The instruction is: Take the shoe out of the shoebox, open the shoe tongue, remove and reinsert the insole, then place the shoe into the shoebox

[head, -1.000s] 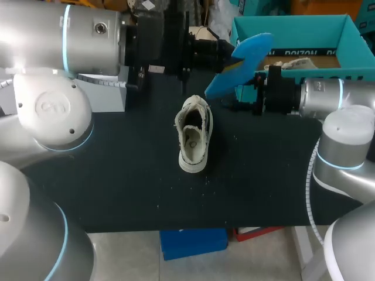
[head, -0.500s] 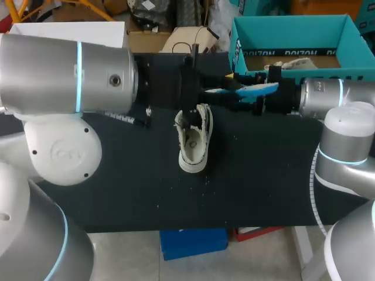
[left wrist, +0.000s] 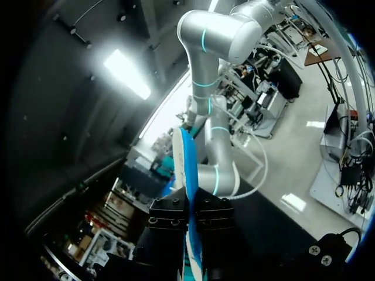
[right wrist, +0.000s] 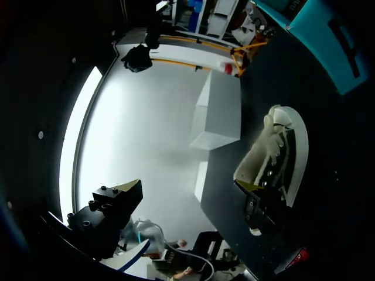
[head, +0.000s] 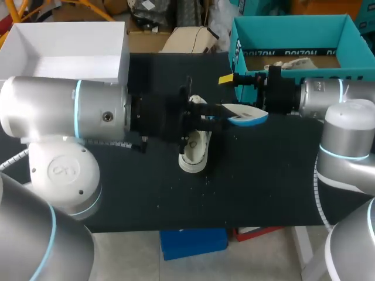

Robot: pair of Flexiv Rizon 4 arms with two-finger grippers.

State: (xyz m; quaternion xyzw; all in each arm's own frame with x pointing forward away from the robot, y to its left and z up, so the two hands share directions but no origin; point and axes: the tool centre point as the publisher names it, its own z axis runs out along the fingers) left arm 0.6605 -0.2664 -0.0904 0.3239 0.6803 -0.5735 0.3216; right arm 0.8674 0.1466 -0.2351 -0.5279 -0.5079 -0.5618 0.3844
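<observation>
Two risks are judged. The blue insole [head: 245,115] is clamped in the left gripper [left wrist: 190,218] high above and to the right of the white shoe [head: 192,153] at the table's middle, so it may buckle or miss the opening. The right gripper [right wrist: 187,190] is held apart at 1 o'clock, beside the teal shoebox [head: 281,24], so the unsteadied shoe may slide.

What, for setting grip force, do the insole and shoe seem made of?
Insole: probably thin foam, matte blue face over a pale layer, held in the left gripper. Shoe: matte off-white upper, likely canvas; smooth, rubbery-looking sole rim.
</observation>
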